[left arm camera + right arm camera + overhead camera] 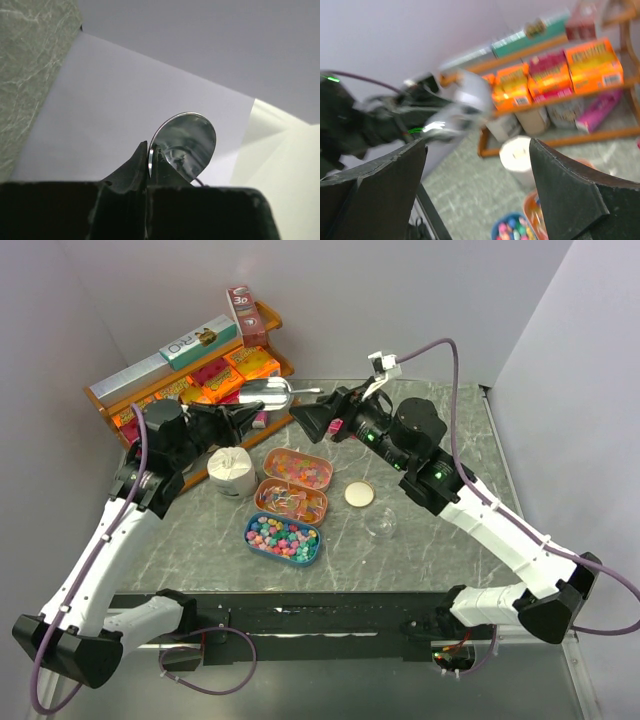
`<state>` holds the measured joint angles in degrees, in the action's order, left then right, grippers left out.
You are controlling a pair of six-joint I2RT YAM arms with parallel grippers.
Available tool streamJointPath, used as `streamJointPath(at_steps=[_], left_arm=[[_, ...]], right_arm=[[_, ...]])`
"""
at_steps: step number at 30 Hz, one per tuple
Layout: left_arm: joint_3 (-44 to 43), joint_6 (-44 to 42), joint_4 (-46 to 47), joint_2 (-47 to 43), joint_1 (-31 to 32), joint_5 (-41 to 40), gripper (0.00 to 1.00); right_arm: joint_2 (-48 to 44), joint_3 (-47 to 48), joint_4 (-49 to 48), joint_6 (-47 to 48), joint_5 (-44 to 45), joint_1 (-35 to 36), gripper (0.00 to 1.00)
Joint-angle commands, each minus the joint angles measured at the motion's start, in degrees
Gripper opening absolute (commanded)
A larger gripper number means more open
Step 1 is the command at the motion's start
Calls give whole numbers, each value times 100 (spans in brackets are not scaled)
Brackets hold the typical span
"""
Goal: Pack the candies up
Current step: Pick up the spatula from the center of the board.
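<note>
The candies, small and brightly mixed in colour, fill a blue tin (283,538) and a pink tin (298,468). An orange tin (291,500) lies between them. My left gripper (252,414) is shut on a shiny metal scoop (266,392) and holds it in the air in front of the shelf. In the left wrist view the gripper (149,159) pinches the edge of the scoop (187,142). My right gripper (303,419) is open and empty, close to the scoop's right. In the right wrist view the gripper (477,145) faces the blurred scoop (460,102), with the blue tin (515,232) below.
A wooden shelf (130,390) with orange and pink boxes stands at the back left. A white roll (232,472) stands left of the tins. A gold lid (359,495) and a clear jar (381,527) lie right of the tins.
</note>
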<state>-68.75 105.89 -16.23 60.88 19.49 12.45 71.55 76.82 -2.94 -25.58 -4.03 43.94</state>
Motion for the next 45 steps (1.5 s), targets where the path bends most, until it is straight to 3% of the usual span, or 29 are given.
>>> streamJointPath(at_steps=[1,16,20,21,24,27,29,36,45], left_arm=[[-235,1100,-477,-50,90,-312,1],[-314,969,-1092,-94,170,-708,1],[-691,601,-1557,-42,170,-1059,1],[-858,348,-2029,2,161,-1225,1],[-1438,-127,-2795,231,161,-1227,1],[-1711,-488,-3358,363,161,-1342,1],[-1808,-726,-3535,424,161,-1289,1],[-1932,-1639,-4336,425,161,-1087,1],[-1134,-2335,-4626,12,170,-367,1]], right_arm=[[-27,255,-725,334,394,193,88],[-26,273,-287,458,1071,255,79],[-395,45,126,773,1571,246,83],[-579,27,310,1027,1642,246,85],[-677,359,1334,1947,1319,237,92],[-441,1044,2713,2792,616,237,93],[-370,1247,3140,3067,439,246,92],[-467,1248,3861,3806,-1008,273,89],[96,1239,4328,3859,-1231,747,78]])
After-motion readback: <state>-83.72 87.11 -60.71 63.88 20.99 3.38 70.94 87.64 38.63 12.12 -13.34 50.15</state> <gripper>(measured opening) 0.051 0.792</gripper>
